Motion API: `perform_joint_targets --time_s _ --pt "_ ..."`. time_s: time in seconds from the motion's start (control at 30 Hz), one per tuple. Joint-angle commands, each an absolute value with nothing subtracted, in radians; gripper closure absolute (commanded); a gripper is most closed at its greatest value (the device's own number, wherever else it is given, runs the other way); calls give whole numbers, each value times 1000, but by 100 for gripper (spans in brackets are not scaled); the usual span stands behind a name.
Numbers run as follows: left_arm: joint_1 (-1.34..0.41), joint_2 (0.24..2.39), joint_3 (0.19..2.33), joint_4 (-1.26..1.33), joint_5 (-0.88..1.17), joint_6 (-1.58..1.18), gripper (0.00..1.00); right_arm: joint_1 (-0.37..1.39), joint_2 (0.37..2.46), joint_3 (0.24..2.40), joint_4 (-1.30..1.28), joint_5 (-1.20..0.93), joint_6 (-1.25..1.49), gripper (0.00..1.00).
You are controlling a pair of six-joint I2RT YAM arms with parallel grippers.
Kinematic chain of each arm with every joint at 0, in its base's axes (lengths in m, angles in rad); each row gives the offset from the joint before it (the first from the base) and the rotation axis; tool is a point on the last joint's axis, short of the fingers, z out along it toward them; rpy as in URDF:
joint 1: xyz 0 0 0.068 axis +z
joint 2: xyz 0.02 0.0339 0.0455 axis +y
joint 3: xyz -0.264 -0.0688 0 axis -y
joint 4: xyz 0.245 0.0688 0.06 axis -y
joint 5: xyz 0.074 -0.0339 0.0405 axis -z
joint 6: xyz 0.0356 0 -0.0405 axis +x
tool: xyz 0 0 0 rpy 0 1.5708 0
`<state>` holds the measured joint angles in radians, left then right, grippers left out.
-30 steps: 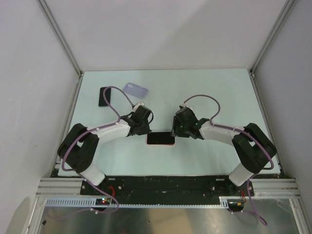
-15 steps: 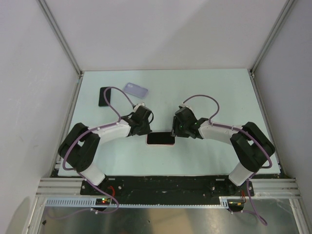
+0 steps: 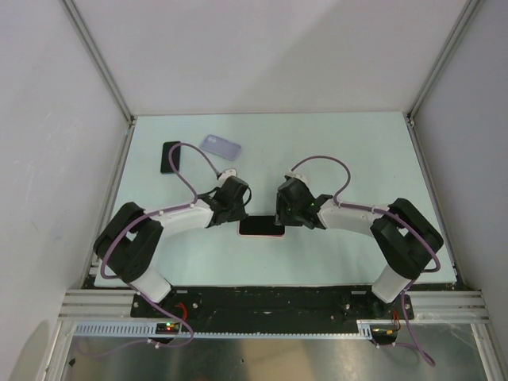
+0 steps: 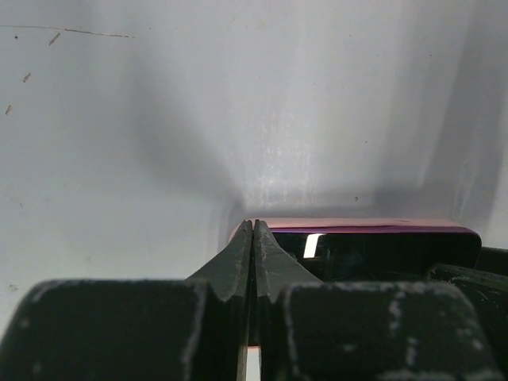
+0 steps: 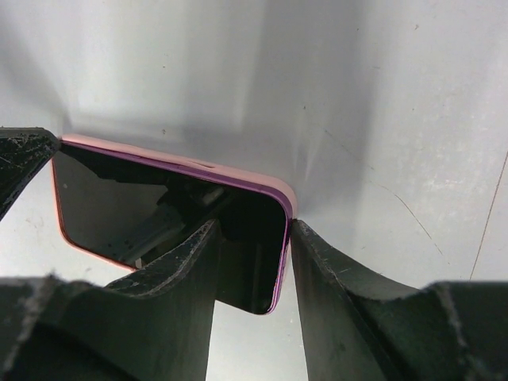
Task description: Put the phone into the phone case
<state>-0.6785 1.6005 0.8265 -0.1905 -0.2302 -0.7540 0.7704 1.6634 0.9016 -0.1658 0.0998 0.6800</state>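
Note:
A dark-screened phone sits in a pink case [image 3: 262, 226] at the table's near middle, lying flat. It shows in the left wrist view [image 4: 373, 242] and the right wrist view [image 5: 159, 206]. My left gripper [image 3: 240, 216] is shut and empty, and its fingertips [image 4: 253, 226] touch the phone's left corner. My right gripper [image 3: 279, 219] is open at the phone's right end [image 5: 254, 226]. One finger [image 5: 190, 254] rests over the screen. The other finger [image 5: 317, 254] is outside the pink rim and touches its corner.
A second black phone [image 3: 171, 156] lies at the back left. A translucent lilac case [image 3: 220, 145] lies beside it. Metal frame posts and white walls stand round the table [image 3: 357, 151].
My right gripper has shifted left, farther over the phone's right end. My left gripper has edged slightly toward the phone's left corner. The phone has not moved.

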Motion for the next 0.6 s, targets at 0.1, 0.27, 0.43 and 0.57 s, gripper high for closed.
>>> perform_joint_targets --time_s 0.1,0.27,0.43,0.57 --pt "-705 1610 778 -267 -219 -751 95 802 1684 904 -213 146 683 55" --pt "-706 1565 812 -268 -213 -731 95 805 1684 904 -222 159 679 54" --pt "-705 1516 843 -269 -193 -729 94 807 1676 904 -229 167 679 54" --pt "-706 1520 863 -268 -158 -743 94 808 1671 903 -227 169 679 55"
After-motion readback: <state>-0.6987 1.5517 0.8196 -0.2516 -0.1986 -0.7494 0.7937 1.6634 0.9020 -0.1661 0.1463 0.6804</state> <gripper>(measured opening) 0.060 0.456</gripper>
